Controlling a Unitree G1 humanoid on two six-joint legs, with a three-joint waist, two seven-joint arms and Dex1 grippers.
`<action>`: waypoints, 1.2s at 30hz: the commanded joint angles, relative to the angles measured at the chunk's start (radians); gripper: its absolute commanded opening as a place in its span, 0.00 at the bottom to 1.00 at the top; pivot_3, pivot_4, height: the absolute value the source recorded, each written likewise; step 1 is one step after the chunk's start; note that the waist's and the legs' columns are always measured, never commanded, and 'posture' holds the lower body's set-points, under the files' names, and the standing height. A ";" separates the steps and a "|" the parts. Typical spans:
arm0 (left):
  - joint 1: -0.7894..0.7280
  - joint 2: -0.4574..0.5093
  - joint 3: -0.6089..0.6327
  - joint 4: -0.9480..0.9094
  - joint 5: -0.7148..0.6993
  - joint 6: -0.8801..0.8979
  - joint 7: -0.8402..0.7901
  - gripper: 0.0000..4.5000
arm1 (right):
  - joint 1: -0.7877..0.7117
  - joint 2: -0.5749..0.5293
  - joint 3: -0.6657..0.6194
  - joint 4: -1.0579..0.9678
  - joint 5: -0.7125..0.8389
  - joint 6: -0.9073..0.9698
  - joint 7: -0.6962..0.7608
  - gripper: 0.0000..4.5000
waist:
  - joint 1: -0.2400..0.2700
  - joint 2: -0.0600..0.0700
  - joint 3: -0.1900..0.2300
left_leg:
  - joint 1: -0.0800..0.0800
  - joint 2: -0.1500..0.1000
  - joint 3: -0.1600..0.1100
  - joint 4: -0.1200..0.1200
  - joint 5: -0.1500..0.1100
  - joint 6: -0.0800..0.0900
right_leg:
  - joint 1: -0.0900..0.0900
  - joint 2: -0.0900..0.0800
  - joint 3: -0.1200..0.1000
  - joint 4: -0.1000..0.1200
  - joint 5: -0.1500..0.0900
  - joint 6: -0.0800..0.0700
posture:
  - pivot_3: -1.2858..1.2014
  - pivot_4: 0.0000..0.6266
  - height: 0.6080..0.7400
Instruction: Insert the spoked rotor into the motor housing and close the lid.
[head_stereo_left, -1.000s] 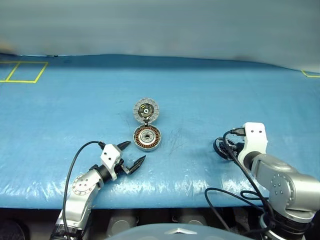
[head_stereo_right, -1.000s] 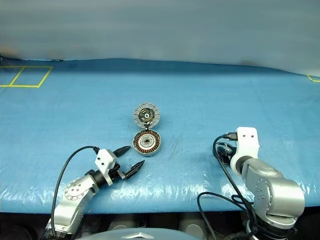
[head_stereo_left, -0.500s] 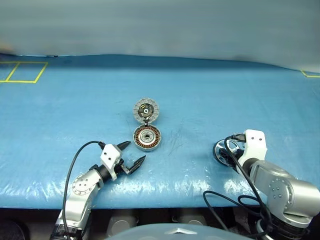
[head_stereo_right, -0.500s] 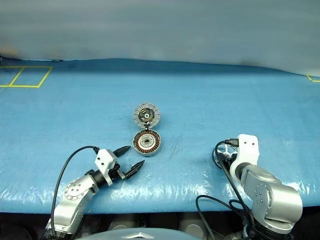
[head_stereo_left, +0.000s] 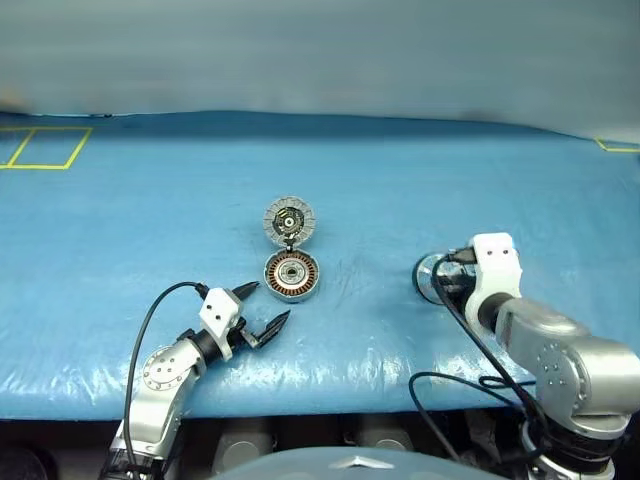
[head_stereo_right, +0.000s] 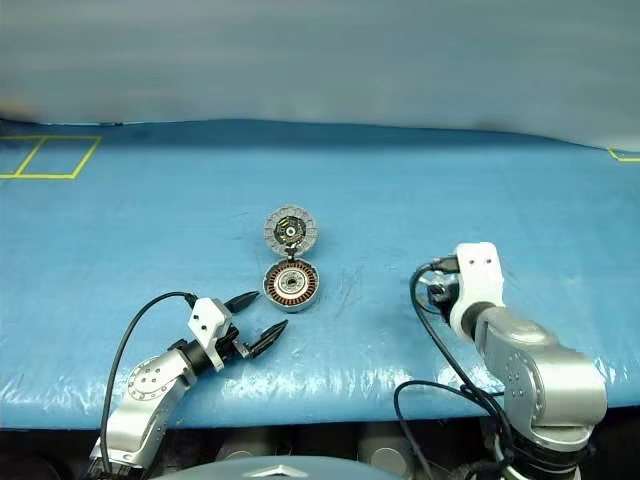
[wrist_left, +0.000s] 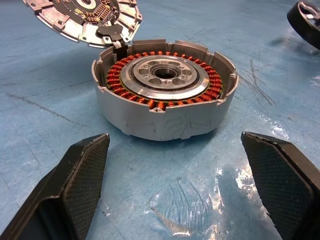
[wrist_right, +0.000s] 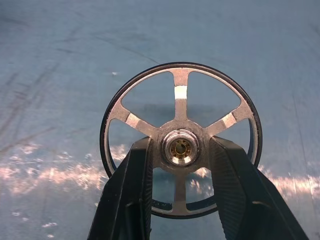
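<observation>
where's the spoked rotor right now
The spoked rotor is gripped at its hub by the right tool, on the right above the blue mat, well apart from the motor housing.

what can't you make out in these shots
- Right end effector: in the head views its white wrist block hides the fingers and most of the spoked rotor.
- Spoked rotor: the right wrist view doesn't settle whether it has left the blue mat.
- Lid: cut off by the frame edge in the left wrist view.
- Motor housing: its depth can't be judged; the windings fill it.
</observation>
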 joint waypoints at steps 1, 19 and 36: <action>-0.003 -0.003 0.009 -0.013 -0.013 -0.022 -0.001 1.00 | -0.078 -0.052 0.058 -0.042 0.059 0.010 0.060 0.29 | 0.001 0.000 0.000 | 0.000 0.000 0.000 -0.001 0.000 0.000 | 0.000 0.000 0.000 0.000 0.000 0.000 | 0.52 0.24 1.00; 0.031 -0.016 0.007 -0.041 0.003 -0.104 0.012 1.00 | -0.387 -0.029 0.548 0.308 0.095 -0.327 0.215 0.29 | -0.001 0.000 0.000 | -0.005 -0.001 0.000 -0.001 0.000 0.000 | -0.005 0.000 0.000 0.000 0.003 0.005 | 0.52 0.24 1.00; 0.050 -0.028 -0.012 -0.076 0.010 -0.136 0.037 1.00 | -0.401 0.021 0.646 0.398 0.076 -0.372 0.243 0.29 | 0.001 0.000 0.000 | -0.006 -0.001 0.001 0.000 0.000 0.000 | -0.005 0.000 -0.001 0.001 0.004 0.005 | 0.52 0.24 1.00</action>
